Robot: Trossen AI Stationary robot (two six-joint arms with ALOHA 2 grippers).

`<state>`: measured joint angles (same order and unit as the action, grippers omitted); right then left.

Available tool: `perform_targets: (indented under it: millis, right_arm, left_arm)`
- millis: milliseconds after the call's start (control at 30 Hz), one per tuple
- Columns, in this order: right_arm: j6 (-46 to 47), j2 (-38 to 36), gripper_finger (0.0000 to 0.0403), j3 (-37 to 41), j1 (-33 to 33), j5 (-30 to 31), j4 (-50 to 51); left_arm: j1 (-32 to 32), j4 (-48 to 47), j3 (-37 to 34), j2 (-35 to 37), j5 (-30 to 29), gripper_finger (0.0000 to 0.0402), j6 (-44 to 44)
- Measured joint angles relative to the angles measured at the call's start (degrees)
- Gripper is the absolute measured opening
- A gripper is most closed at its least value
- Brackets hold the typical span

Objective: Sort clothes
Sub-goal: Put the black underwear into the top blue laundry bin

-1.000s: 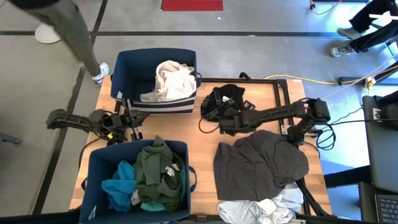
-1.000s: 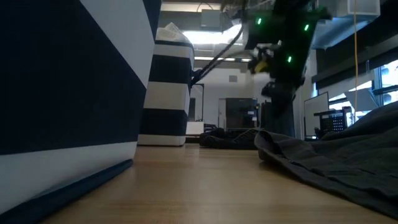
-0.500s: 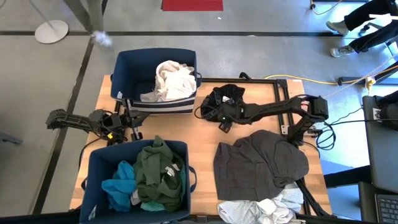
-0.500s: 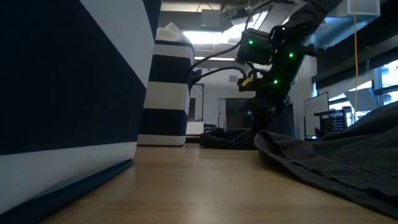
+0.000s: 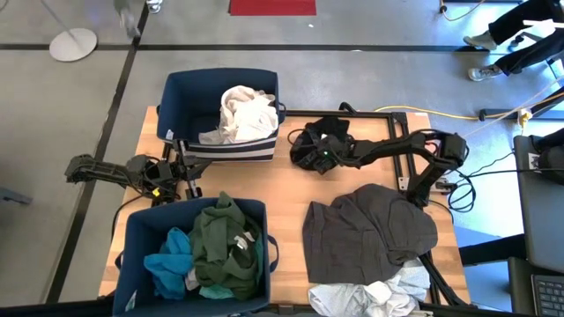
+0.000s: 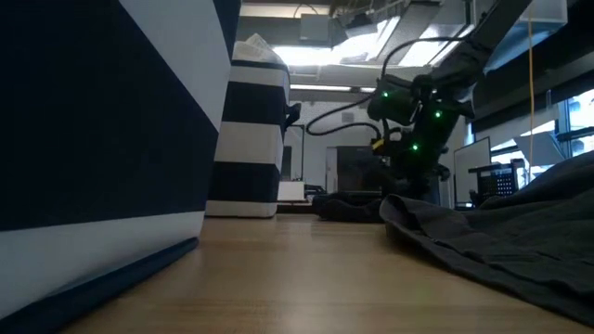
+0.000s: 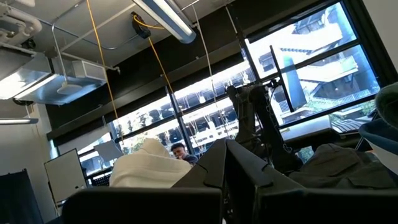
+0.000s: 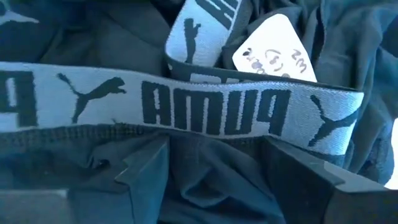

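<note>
The right gripper [image 5: 319, 158] is down on the black garment [image 5: 324, 139] at the table's [image 5: 291, 189] far side, right of the bin [image 5: 176, 97] holding white clothes [image 5: 245, 113]. Only the right wrist view shows its fingers [image 8: 143, 180] spread apart, pressed into dark cloth just below a pale lettered waistband [image 8: 186, 109] and a paper tag [image 8: 273, 46]. The left gripper [image 5: 176, 176] waits between the two bins; its fingers are shut. A grey garment [image 5: 370, 231] lies nearer.
</note>
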<state>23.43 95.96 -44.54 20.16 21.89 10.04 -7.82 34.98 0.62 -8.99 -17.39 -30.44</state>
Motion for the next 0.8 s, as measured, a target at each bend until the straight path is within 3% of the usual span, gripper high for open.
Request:
perform_targets:
  millis: [333, 467, 667, 800]
  right_arm:
    - [0.9, 3.1, 0.0234, 0.5, 0.9, -2.0, -0.4]
    - [0.8, 4.5, 0.0170, 0.4, 0.9, -3.5, -1.0]
    - [0.0, 4.7, 0.0030, 0.4, 0.9, -3.9, -0.6]
    - [-0.9, 4.7, 0.0024, 0.4, 0.8, -4.0, -0.7]
  left_arm:
    - [0.0, 0.0, 0.0, 0.0, 0.0, 0.0000, 0.0]
    - [0.0, 0.0, 0.0, 0.0, 0.0, 0.0000, 0.0]
    - [0.0, 0.0, 0.0, 0.0, 0.0, 0.0000, 0.0]
    - [0.0, 0.0, 0.0, 0.0, 0.0, 0.0000, 0.0]
